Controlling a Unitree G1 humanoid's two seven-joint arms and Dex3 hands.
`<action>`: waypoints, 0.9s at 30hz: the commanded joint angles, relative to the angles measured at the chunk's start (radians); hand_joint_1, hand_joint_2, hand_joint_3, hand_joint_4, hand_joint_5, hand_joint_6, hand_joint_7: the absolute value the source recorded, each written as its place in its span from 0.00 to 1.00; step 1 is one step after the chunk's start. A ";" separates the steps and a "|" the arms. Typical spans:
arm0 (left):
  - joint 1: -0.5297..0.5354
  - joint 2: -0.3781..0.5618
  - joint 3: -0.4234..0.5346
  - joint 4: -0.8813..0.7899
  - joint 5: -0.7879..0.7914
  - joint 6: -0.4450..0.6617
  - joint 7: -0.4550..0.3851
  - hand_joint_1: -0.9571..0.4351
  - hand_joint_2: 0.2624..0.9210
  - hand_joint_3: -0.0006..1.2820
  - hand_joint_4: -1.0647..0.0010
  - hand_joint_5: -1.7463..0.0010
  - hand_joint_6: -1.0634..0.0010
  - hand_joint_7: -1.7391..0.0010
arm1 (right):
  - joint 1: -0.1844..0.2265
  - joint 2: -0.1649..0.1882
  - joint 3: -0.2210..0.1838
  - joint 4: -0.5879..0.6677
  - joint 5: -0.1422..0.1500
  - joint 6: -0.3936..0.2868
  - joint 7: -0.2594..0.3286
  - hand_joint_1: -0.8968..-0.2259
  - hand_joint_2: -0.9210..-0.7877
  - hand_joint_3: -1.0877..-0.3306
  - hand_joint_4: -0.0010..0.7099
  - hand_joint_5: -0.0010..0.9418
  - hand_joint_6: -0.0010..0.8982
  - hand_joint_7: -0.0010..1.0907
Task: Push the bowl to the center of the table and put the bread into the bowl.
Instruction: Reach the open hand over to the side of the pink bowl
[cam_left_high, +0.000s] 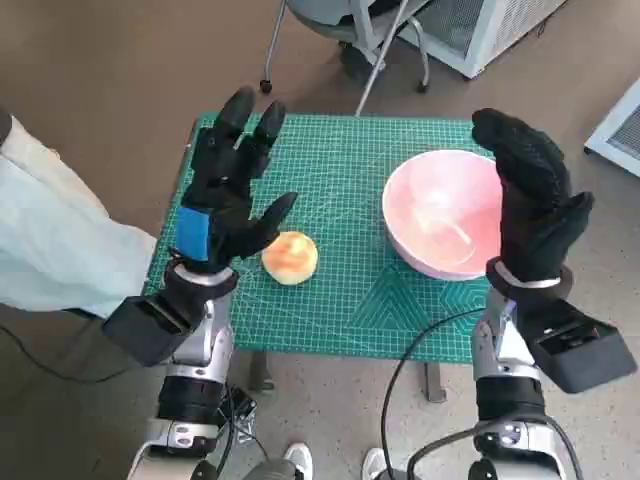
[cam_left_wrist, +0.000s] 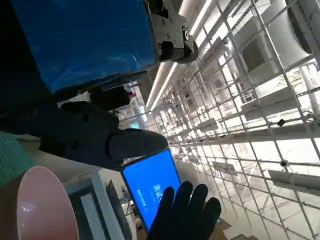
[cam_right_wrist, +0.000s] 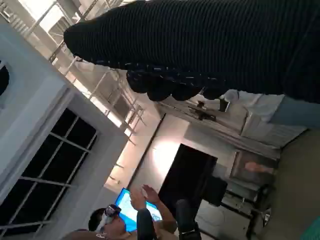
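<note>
Bread, a round pale-golden roll (cam_left_high: 290, 257), lies on the green gridded cutting mat (cam_left_high: 340, 180) left of the frame's centre in the head view, and the shallow pink plastic bowl (cam_left_high: 440, 215) sits at centre right, near the mat's right edge; roll and bowl are apart, with bare mat between them. The bowl looks not yet pushed to the middle and has nothing in it, so both parts of the task seem to remain.

The left hand (cam_left_high: 232, 190), black with blue tape on its back, is raised at centre left, fingers spread and grasping nothing, its thumb reaching toward the roll without clearly touching it. The right hand (cam_left_high: 532, 205), in the black knitted glove, stands at the right of the frame beside the bowl's outer side, fingers extended together and holding nothing. That placement suits a sideways push of the bowl toward the left, I judge, with the left hand kept close to the roll for the pick-up after.

The roll lies roughly along the bowl's path to the centre and could be nudged. Around the table: a pale cloth-covered shape (cam_left_high: 50, 240) at the left edge and a chair base (cam_left_high: 350, 40) at the top. In the right wrist view a person (cam_right_wrist: 145, 215) sits by a blue screen.
</note>
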 joint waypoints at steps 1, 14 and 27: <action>-0.001 -0.001 0.002 0.009 -0.008 0.000 -0.007 0.44 1.00 0.26 0.72 1.00 0.92 0.78 | 0.020 -0.005 -0.001 0.024 -0.014 0.000 -0.001 0.46 0.00 0.40 0.45 0.00 0.03 0.68; -0.006 -0.007 -0.004 0.002 -0.009 0.011 -0.009 0.45 1.00 0.26 0.72 1.00 0.92 0.78 | 0.024 -0.008 0.000 0.028 -0.021 0.003 -0.007 0.47 0.00 0.39 0.45 0.00 0.04 0.68; -0.008 -0.001 0.002 0.006 -0.009 0.013 -0.013 0.44 1.00 0.26 0.72 1.00 0.92 0.77 | 0.031 -0.046 -0.025 0.023 -0.002 0.010 -0.002 0.47 0.00 0.38 0.45 0.00 0.02 0.70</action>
